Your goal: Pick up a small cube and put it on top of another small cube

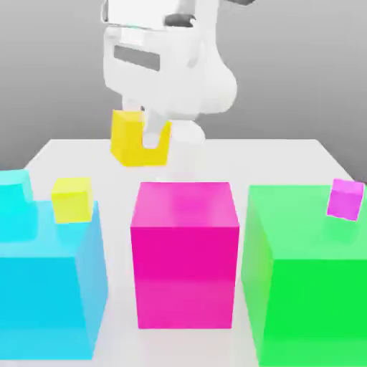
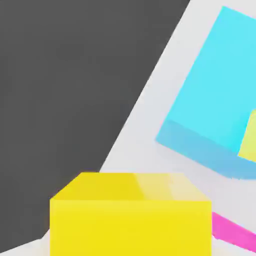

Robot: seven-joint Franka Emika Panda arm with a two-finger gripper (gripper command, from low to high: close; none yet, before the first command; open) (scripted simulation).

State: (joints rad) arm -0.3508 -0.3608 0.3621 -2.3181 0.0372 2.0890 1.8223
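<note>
end effector (image 1: pixel 148 136) clamped on the small golden-yellow cube (image 1: pixel 129 137), held high over the table's (image 1: pixel 287 154) far middle. likely target: lemon-yellow small cube (image 1: pixel 72 198) on the big cyan block (image 1: pixel 50 287). carry level, centre above it, then lower gently.

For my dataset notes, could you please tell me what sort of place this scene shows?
Most likely a simulated tabletop test scene, not a real room: a plain white table against featureless grey, flat-coloured blocks such as the big magenta block, and a white robot arm whose gripper holds the small golden-yellow cube.
</note>
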